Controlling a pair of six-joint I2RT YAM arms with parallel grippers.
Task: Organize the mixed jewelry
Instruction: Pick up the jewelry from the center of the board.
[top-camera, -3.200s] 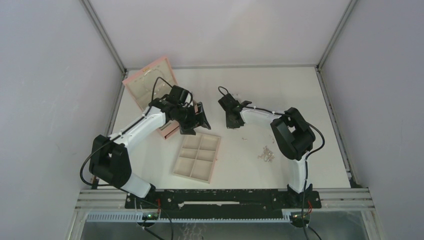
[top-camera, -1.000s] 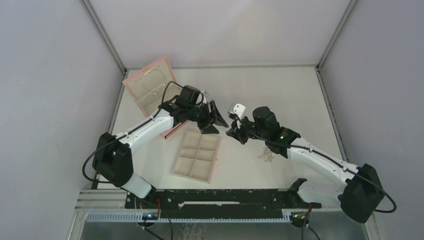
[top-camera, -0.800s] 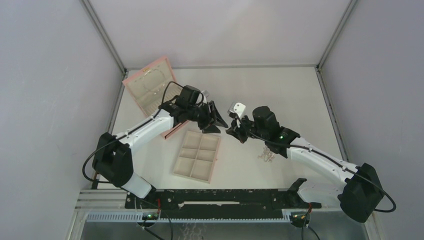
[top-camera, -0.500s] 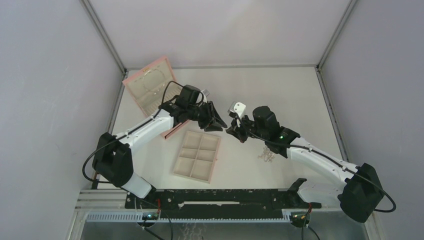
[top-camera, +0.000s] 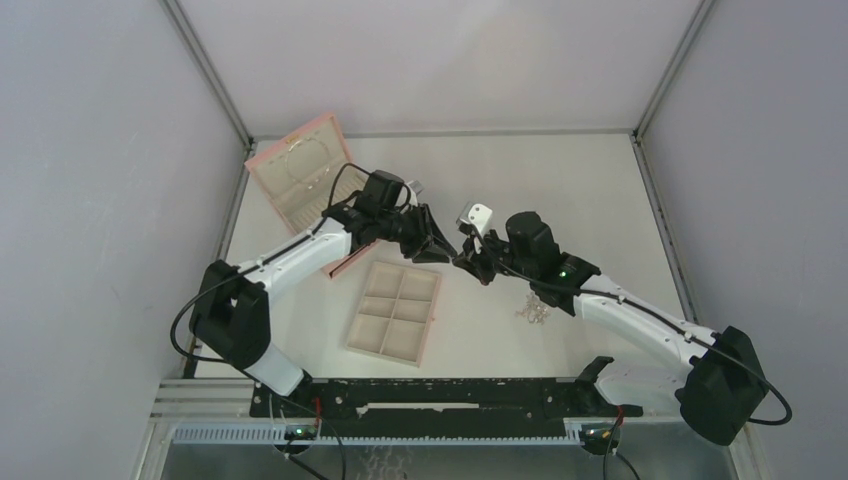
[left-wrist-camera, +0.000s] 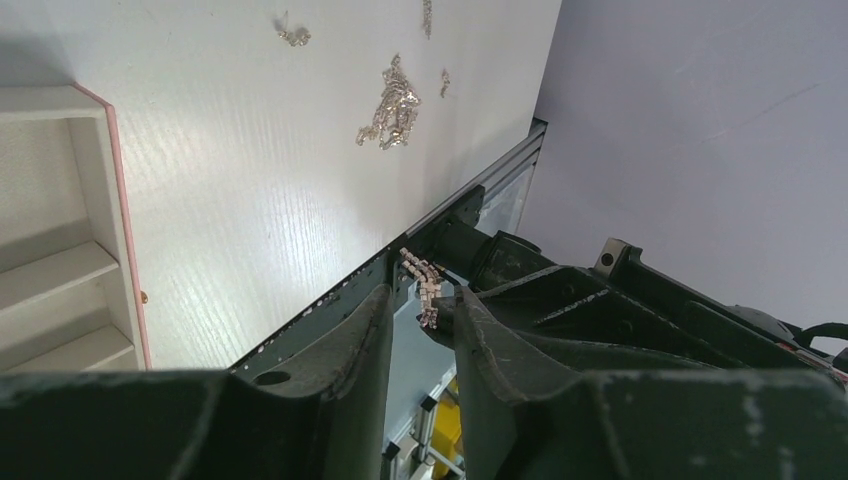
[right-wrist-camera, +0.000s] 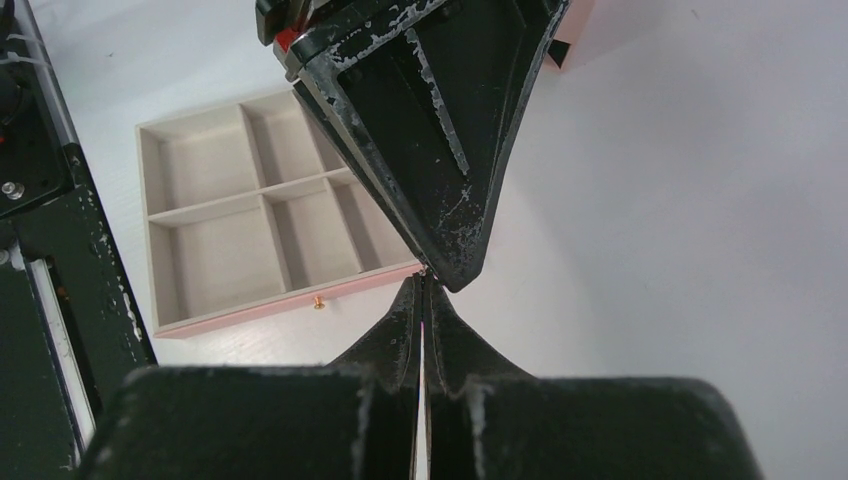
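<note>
Evidently caught mid-handover, one step in the sorting. Can make out a small chain piece (left-wrist-camera: 424, 285) dangling right at the tips of the left gripper (top-camera: 446, 248), inside the narrow slit between its jaws; cannot tell whether they truly bite it or merely flank it. Meets the right gripper (top-camera: 463, 259) nose to nose there, with those jaws pressed fully together and, by the look of the hanging links, pinching that same piece. Calls next for a confirmed bite on the left side before any loosening on the right, then a slow drawing apart, lest so slight a thing slip or snag. Reaches in with the left arm (top-camera: 290, 250) and the right arm (top-camera: 620, 305) stretched long and low, angled toward each other, tips roughly level and lifted off the table (top-camera: 560, 190). Just beneath the meeting tips, a little toward the near edge, shows the beige six-compartment tray (top-camera: 361, 305), probably the destination, with a tiny gold stud (right-wrist-camera: 318, 302) just beside its pink edge. Behind the left gripper's wrist, shows the pink box (top-camera: 295, 165). Beside the right arm, well apart from the tips, leaves the rest of the mixed jewelry (top-camera: 533, 310) scattered, not yet sorted.
</note>
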